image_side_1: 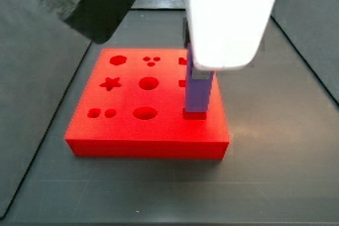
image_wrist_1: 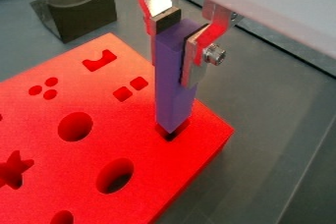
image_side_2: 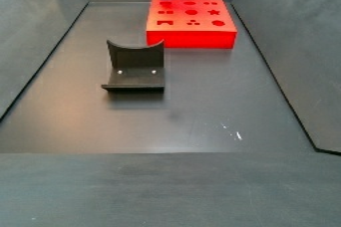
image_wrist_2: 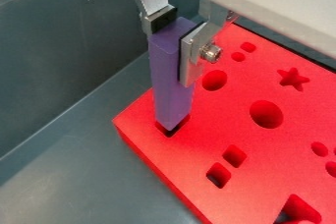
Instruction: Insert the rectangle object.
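The rectangle object (image_wrist_1: 174,76) is held upright, clamped near its top between the silver fingers (image_wrist_1: 160,12) of the gripper (image_wrist_1: 182,29). Its lower end is just above a hole near the edge of the red block (image_wrist_1: 92,135), as is seen in both wrist views. In a side view, the dark grey holder block (image_side_2: 135,68) is seen well apart from the red block on the floor.

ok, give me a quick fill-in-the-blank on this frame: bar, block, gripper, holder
1. The gripper is shut on the ____ bar, held upright.
2. The rectangle object has its lower end just above a hole near the ____ of the red block.
3. In a side view the dark grey holder stands ____ from the red block.

Missing words: purple-blue; edge; apart
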Robot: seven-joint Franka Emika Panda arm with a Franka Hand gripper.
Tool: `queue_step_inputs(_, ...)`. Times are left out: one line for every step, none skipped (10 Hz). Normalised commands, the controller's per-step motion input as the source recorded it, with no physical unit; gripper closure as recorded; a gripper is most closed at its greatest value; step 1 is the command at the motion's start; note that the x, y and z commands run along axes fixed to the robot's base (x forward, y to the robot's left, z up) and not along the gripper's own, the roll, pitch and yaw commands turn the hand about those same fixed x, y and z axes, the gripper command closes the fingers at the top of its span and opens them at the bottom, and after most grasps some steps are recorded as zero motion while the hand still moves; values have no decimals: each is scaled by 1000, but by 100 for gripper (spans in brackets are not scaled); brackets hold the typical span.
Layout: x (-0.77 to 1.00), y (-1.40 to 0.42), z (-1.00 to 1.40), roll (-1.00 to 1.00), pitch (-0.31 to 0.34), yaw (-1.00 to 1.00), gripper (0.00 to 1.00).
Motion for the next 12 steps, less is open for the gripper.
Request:
queue_step_inputs(251,-20,-86,47,33,-214,100)
queue_step_inputs(266,0,-91,27,24,-146,100)
queue_step_inputs(0,0,-106,20,10,-83,100)
queue_step_inputs(0,0,-123,0,0,-63,100)
queue_step_inputs(-103,0,-157,0,0,-91,100)
queue_step_inputs(-40,-6,-91,0,0,-80,100)
queue_step_inputs(89,-54,-86,0,0,-11,100)
queue_step_inputs(183,-66,-89,0,0,0,100)
queue_step_inputs(237,-103,-54,0,1,0,100)
queue_step_inputs(71,-31,-131,0,0,0,100)
queue_step_inputs(0,0,-183,27,0,-37,100)
queue_step_inputs(-160,0,-134,30,7,-134,100)
